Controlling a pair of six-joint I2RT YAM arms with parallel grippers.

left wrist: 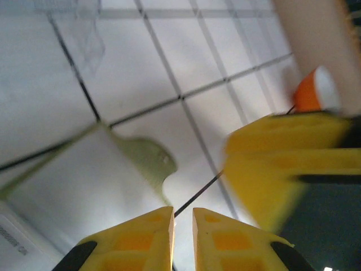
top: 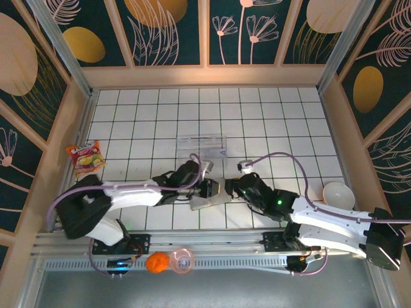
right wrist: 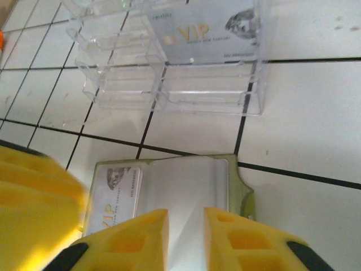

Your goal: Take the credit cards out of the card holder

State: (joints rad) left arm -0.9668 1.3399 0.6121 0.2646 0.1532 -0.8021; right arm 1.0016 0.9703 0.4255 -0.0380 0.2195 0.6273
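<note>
Here the table [top: 289, 122] carries the tray [top: 202, 145] at its middle, with one card [right wrist: 208, 28] lying inside. Just nearer the near edge lies the wallet [right wrist: 180, 180], opened flat, with a second card [right wrist: 115, 195] at one end of its pale inside. The left gripper [left wrist: 181, 210] and right gripper [right wrist: 186, 213] meet over the wallet, each with jaws narrowly apart and nothing between them

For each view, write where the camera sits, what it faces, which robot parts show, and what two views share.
Top external: above and behind, looking down at the table; left arm, right arm show.
Left wrist: past its yellow fingers onto the card holder.
Right wrist: past its fingers toward the clear tray.
Both wrists share the card holder.
</note>
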